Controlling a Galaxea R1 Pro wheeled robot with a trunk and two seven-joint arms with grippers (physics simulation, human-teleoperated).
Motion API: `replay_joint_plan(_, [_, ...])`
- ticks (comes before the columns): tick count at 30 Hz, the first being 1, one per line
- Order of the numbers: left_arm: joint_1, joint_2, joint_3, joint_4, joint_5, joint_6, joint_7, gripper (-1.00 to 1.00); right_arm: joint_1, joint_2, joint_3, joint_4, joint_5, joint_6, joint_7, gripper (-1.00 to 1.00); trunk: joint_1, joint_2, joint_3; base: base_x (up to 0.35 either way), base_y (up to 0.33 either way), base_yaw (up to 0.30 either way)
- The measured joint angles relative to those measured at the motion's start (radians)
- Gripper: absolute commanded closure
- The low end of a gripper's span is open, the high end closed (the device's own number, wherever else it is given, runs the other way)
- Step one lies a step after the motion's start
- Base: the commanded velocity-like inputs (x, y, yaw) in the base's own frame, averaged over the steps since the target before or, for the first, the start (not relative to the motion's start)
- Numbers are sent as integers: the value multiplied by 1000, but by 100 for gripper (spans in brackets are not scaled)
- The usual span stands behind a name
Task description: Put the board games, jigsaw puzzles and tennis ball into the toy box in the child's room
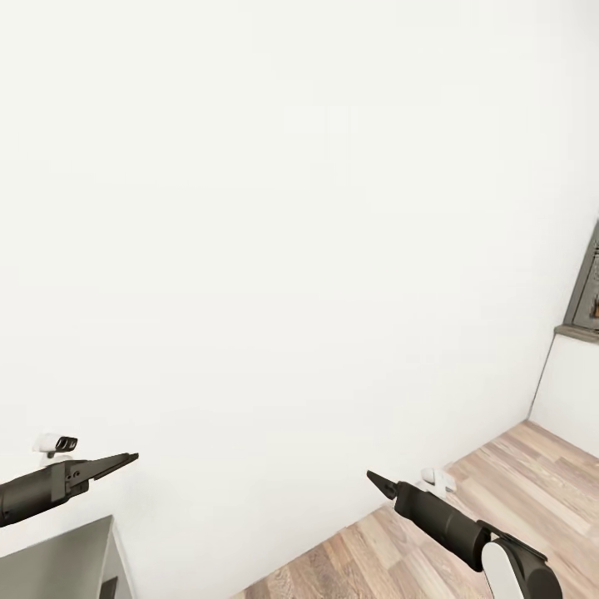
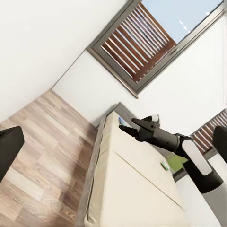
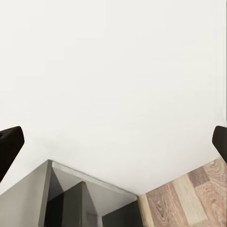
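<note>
Collision is the main risk, as I judge it. Both arms reach forward toward a plain white wall (image 1: 274,249), and nearest of all, just under the left arm, sits the flat top of a dark grey cabinet (image 1: 58,553). A turn of the base could swing the black left gripper (image 1: 116,462) or its forearm into that cabinet's corner or the wall. The left gripper's fingers stand wide apart and hold nothing. The black right gripper (image 1: 378,481) hangs over light wooden plank floor (image 1: 466,516); its fingertips (image 3: 10,144) are also spread and empty.

Nothing is carried, so the task looks early or between fetches. Driving on blind could waste time or clip furniture.

The one container-like thing is the cabinet, with open dark compartments (image 3: 71,208); whether anything lies inside I cannot tell.

Farther off, the left wrist view looks past the right arm to a wide bed with beige mattress (image 2: 137,189). A small flat green box (image 2: 165,165), likely a board game, lies on the mattress near its far edge. Beyond is a grey-framed window with brown slats (image 2: 142,45).
</note>
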Motion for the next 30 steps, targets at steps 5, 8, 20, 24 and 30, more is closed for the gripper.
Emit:
replay_joint_plan(5, [0,0,0,0,0,0,0,-100,0,0,0,0,0,0,0,-100,0,0,0,-15,0,-278])
replay_joint_plan(8, [0,0,0,0,0,0,0,-100,0,0,0,0,0,0,0,-100,0,0,0,-7,0,-278])
replay_joint_plan(20, [0,0,0,0,0,0,0,-100,0,0,0,0,0,0,-1,-100,0,0,0,-2,0,-278])
replay_joint_plan(24, [0,0,0,0,0,0,0,-100,0,0,0,0,0,0,-1,-100,0,0,0,0,0,-278])
replay_joint_plan(30, [0,0,0,1,0,0,0,-100,0,0,0,0,0,0,-1,-100,0,0,0,0,0,-278])
